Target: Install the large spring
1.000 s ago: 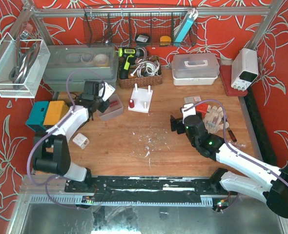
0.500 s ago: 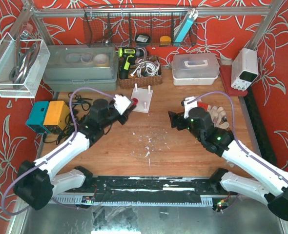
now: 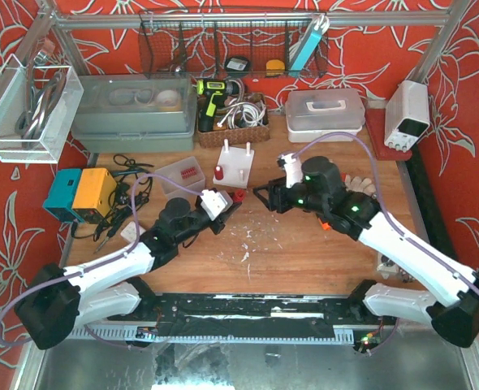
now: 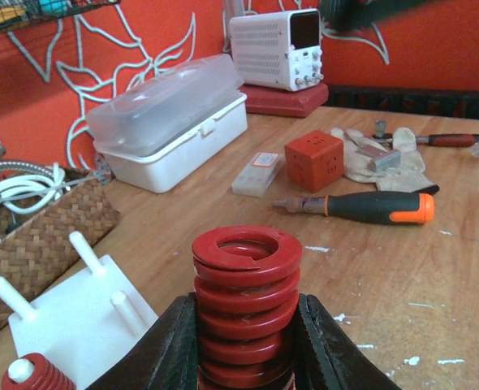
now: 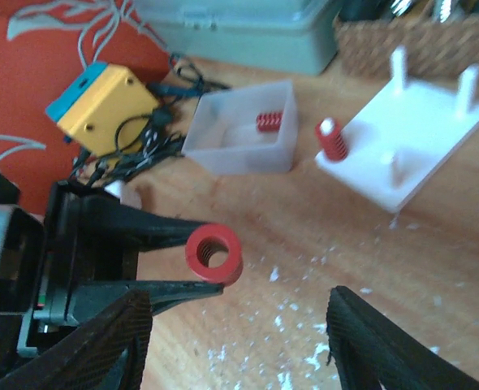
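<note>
Currently the black fingers of the left gripper clamp the large red coiled-metal spring, presenting it toward the parted fingers of the right gripper, seemingly a handover, so those fingers should close on it before the white pegged plastic board beyond.

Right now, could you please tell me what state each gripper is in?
Left gripper: closed on the large red spring.
Right gripper: open, holding nothing.
</note>
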Action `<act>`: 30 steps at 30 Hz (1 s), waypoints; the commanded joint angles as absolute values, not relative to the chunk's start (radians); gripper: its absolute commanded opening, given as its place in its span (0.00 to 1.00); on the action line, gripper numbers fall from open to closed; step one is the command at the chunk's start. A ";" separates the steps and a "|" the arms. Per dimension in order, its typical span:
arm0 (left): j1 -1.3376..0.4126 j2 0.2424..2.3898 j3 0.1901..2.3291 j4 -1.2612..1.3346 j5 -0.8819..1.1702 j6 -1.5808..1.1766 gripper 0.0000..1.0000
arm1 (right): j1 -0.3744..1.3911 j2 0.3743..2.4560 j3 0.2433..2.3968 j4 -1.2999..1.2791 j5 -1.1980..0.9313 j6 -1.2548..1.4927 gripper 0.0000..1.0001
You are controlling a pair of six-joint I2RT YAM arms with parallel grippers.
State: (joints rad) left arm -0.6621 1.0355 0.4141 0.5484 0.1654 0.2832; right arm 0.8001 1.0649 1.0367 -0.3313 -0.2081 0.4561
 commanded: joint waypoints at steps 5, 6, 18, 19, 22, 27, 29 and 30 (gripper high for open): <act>-0.692 1.039 0.427 0.684 0.135 0.272 0.02 | 0.850 1.189 1.099 -0.293 -0.347 0.505 0.68; -0.693 1.041 0.425 0.689 0.140 0.269 0.02 | 0.857 1.200 1.104 -0.295 -0.331 0.505 0.69; -0.709 1.036 0.428 0.689 0.143 0.253 0.01 | 0.906 1.324 1.164 -0.335 -0.250 0.495 0.61; -0.709 1.035 0.428 0.688 0.141 0.253 0.01 | 0.906 1.325 1.163 -0.341 -0.235 0.496 0.62; -0.710 1.036 0.429 0.689 0.137 0.252 0.00 | 0.906 1.327 1.159 -0.349 -0.205 0.493 0.63; -0.710 1.038 0.434 0.685 0.130 0.256 0.00 | 0.907 1.340 1.173 -0.372 -0.182 0.486 0.67; -0.710 1.040 0.438 0.681 0.126 0.259 0.00 | 0.907 1.341 1.169 -0.358 -0.177 0.486 0.67; -0.711 1.040 0.437 0.682 0.127 0.258 0.00 | 0.907 1.347 1.172 -0.358 -0.178 0.483 0.65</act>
